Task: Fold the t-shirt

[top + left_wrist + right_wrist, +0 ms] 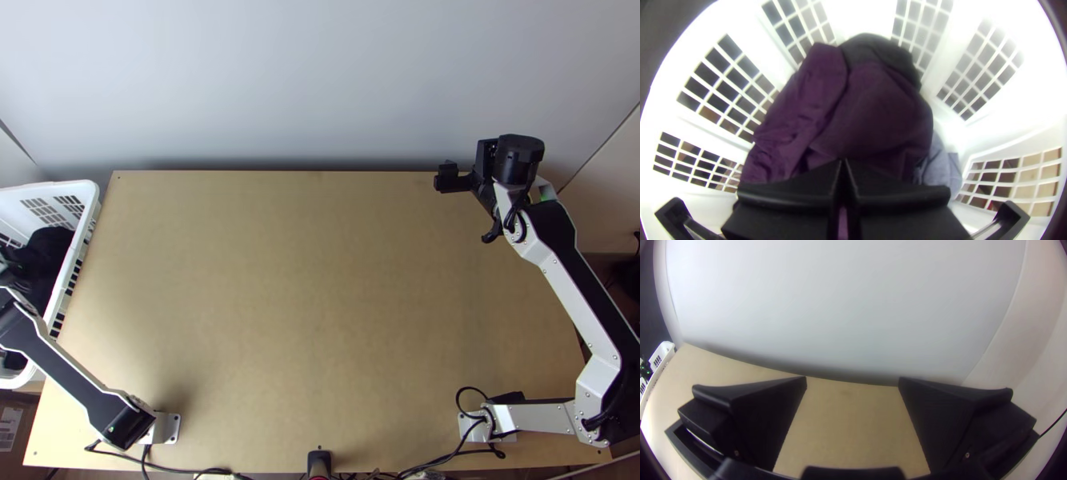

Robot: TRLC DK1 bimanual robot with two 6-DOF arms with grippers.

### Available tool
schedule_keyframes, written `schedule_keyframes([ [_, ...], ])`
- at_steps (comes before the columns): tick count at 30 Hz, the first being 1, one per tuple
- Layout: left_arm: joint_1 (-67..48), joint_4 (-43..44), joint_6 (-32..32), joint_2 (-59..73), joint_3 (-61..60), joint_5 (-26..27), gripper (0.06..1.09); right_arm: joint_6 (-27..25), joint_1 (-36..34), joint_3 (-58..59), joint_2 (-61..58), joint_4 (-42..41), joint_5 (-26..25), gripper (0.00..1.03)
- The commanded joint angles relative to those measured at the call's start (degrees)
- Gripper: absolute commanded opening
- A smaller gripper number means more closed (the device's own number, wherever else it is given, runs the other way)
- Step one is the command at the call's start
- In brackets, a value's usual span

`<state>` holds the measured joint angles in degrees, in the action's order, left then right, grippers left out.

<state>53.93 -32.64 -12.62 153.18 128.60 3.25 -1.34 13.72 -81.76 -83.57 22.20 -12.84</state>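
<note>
At the far left of the top view, my left gripper is over the basket, beside dark cloth. In the left wrist view, my left gripper has its fingers together above a bunched purple garment; a purple strip shows between them lower down, where the garment is pinched. Dark grey cloth and light blue-grey cloth lie against it. Which piece is the t-shirt, I cannot tell. My right gripper is at the table's far right corner; in the right wrist view the gripper stands wide apart, holding nothing.
The white basket stands along the left edge of the wooden table, its slotted wall around the clothes. A pale wall rises behind the table. Black cables run along the near edge.
</note>
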Motion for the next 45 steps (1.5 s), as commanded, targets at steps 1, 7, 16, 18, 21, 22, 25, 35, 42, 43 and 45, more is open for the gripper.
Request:
schedule_keyframes([
  [1, 0.4, -3.0, 4.4, -11.2, 0.0, 3.2, 0.09, 0.3, 0.3, -0.2, -0.2, -0.6, 0.0, 0.96],
  [7, -0.3, -4.5, 8.2, -22.3, 0.0, 7.0, 0.09, 0.5, 0.3, 0.3, 0.4, -0.5, 0.0, 0.96],
  [16, -3.3, -3.1, 9.9, -32.6, 0.2, 7.5, 0.09, 0.5, -0.2, 5.9, 4.4, -0.4, -0.3, 0.96],
  [18, -3.5, -2.7, 10.8, -33.5, 0.5, 7.6, 0.09, 0.5, -0.6, 6.8, 5.7, 0.0, -0.3, 0.96],
  [21, -4.1, -2.8, 11.1, -36.0, 0.8, 7.7, 0.09, 0.5, -1.8, 8.8, 8.5, 0.0, -0.4, 0.96],
  [22, -4.1, -2.9, 11.5, -36.5, 0.8, 7.7, 0.09, 0.5, -1.8, 9.2, 8.9, 0.0, -0.3, 0.96],
  [25, -3.9, -3.7, 13.9, -39.4, 0.8, 7.7, 0.09, -0.3, -1.8, 11.6, 10.8, -0.5, -0.3, 0.96],
  [35, -6.7, -19.7, 22.6, -47.6, -0.1, 11.3, 0.09, -1.5, 1.6, 15.7, 12.6, -4.5, -0.3, 0.96],
  [42, -18.8, -25.8, 20.0, -57.7, -10.1, 11.7, 0.09, 1.0, 4.2, 22.3, 15.6, -9.0, -0.3, 0.96],
  [43, -21.1, -25.9, 18.7, -59.5, -12.7, 11.7, 0.09, 1.2, 3.9, 22.8, 16.2, -9.2, -0.3, 0.96],
  [45, -26.4, -25.8, 16.2, -63.4, -18.8, 11.6, 0.09, 2.0, 2.6, 24.3, 17.5, -10.2, -0.3, 0.96],
])
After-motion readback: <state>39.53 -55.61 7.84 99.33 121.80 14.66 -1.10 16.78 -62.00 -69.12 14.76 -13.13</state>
